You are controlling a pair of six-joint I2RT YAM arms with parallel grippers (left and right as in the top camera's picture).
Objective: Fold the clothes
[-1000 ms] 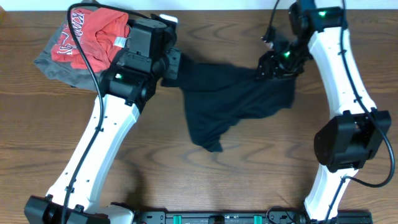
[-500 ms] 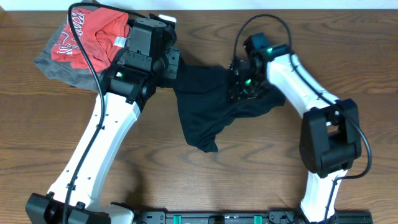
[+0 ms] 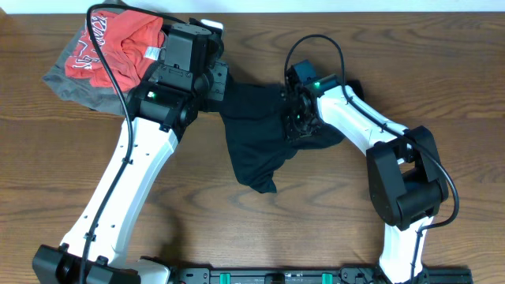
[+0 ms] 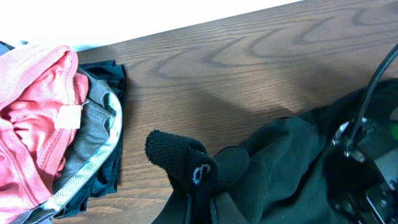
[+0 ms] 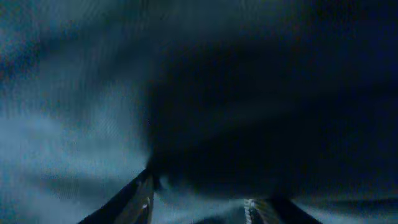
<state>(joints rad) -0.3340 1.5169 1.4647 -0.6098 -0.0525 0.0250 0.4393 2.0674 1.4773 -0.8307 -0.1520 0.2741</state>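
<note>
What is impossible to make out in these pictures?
- Right gripper: overhead, tips buried in the black garment; right wrist view is dark blur.
- Left gripper: left wrist view, fingers lost in bunched black fabric.
- Grey garment: mostly under the red shirt, both views.

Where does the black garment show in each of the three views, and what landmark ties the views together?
Overhead: black garment at centre, slightly above the middle.
Left wrist: lower right, with a bunched corner rising at bottom centre.
Right wrist: blurred dark fabric fills the frame.
Landmark: red shirt, top left in the overhead view and at the left edge in the left wrist view; not in the right wrist view.
</note>
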